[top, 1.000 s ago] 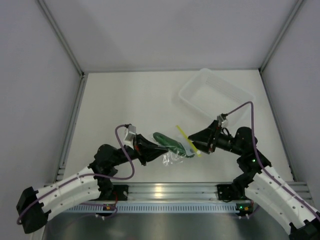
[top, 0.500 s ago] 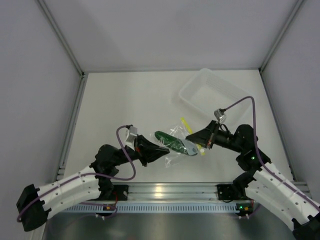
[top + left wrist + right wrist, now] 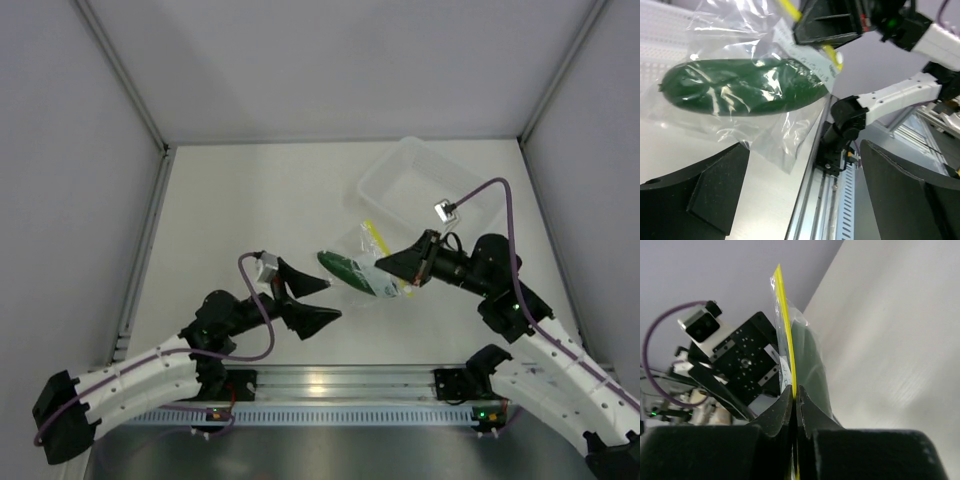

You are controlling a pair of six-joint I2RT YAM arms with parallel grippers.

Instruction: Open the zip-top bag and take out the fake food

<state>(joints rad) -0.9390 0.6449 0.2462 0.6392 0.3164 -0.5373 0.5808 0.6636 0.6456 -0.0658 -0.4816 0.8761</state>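
1 bag (image 3: pixel 352 245), 1 cuke (image 3: pixel 352 272), 1 bin (image 3: pixel 430 185)

You see the zip-top bag (image 3: pixel 368 255), clear and crinkled, pinched at its yellow edge by the right claw (image 3: pixel 388 268) over the middle of the worktop (image 3: pixel 250 200). The dark green fake food (image 3: pixel 348 272) lies lengthwise inside.

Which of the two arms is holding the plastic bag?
The right gripper, fingers shut on the clear crinkly zip-top bag; the left gripper gapes empty.

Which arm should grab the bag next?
Probably the left: the left gripper is open and empty beside the small clear crinkly plastic bag, while the right gripper is shut on its yellow-green zip strip.
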